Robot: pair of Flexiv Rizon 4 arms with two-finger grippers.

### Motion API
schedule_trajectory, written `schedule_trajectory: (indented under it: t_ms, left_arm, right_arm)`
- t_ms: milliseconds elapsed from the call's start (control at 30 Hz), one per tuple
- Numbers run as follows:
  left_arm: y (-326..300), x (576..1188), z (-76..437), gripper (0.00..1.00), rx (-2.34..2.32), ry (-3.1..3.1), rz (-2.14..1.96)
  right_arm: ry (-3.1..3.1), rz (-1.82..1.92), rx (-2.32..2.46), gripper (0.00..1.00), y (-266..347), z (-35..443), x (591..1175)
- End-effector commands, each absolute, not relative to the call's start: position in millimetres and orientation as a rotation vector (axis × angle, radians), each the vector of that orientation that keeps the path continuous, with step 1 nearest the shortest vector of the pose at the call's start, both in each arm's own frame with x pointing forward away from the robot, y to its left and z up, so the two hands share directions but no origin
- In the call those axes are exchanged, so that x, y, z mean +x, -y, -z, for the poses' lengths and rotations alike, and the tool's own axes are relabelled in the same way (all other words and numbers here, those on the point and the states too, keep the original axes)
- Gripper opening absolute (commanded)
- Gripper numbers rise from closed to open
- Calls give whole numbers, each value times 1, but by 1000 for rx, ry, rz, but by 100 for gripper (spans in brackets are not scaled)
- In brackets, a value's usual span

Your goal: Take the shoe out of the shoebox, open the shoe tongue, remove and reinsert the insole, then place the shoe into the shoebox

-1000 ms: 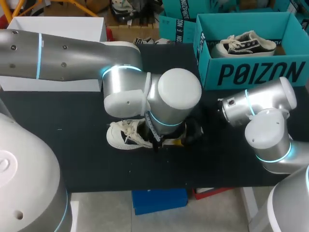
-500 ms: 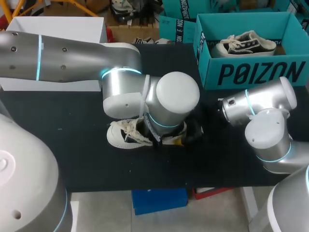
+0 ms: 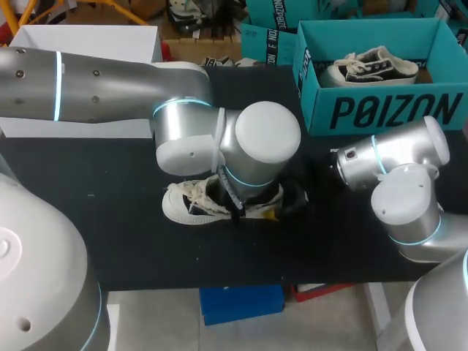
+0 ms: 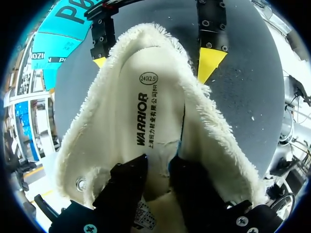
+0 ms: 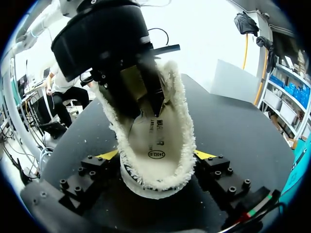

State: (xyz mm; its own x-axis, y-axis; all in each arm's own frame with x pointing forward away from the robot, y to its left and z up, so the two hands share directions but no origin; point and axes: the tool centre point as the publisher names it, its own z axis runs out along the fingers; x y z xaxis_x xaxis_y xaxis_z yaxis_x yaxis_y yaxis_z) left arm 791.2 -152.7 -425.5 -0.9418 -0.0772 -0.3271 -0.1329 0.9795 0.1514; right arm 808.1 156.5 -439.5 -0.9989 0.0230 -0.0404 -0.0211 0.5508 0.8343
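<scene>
Shoe lies on the table, heel clamped between the right jaws to steady it while the narrow left jaws pinch the insole inside.

Two shoes show, a white shoe and a dark shoe, with one shoebox, one insole, and two tools: left tool, right tool.

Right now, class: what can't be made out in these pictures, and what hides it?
- Left gripper, left wrist view: sunk in the shoe; grip on the insole unseen.
- Right gripper's far finger, head view: covered by the left arm.
- Shoe's middle, head view: partly under that arm.
</scene>
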Motion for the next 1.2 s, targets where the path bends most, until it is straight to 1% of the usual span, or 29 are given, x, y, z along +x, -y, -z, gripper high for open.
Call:
schedule_trajectory:
  t_ms: [33,200,267,300,333,567,1200]
  left_arm:
    - [134,838,580,30,-139,-2794,-258]
    - [135,842,579,29,-136,-2787,-259]
    - [135,843,579,27,-135,-2790,-259]
    - [135,843,579,3,-132,-2793,-260]
    - [135,843,579,0,-129,-2798,-262]
    - [134,834,575,0,-117,-2895,-212]
    - [144,762,511,0,64,-3157,152]
  right_arm:
    - [-2727,-1465,4,0,-157,444,810]
    - [-2727,-1465,4,0,-157,444,810]
    - [-2727,-1465,4,0,-157,444,810]
    - [-2727,-1465,4,0,-157,444,810]
    - [-2727,-1465,4,0,-157,444,810]
    - [-2727,-1465,4,0,-157,444,810]
    - [-2727,-1465,4,0,-157,444,810]
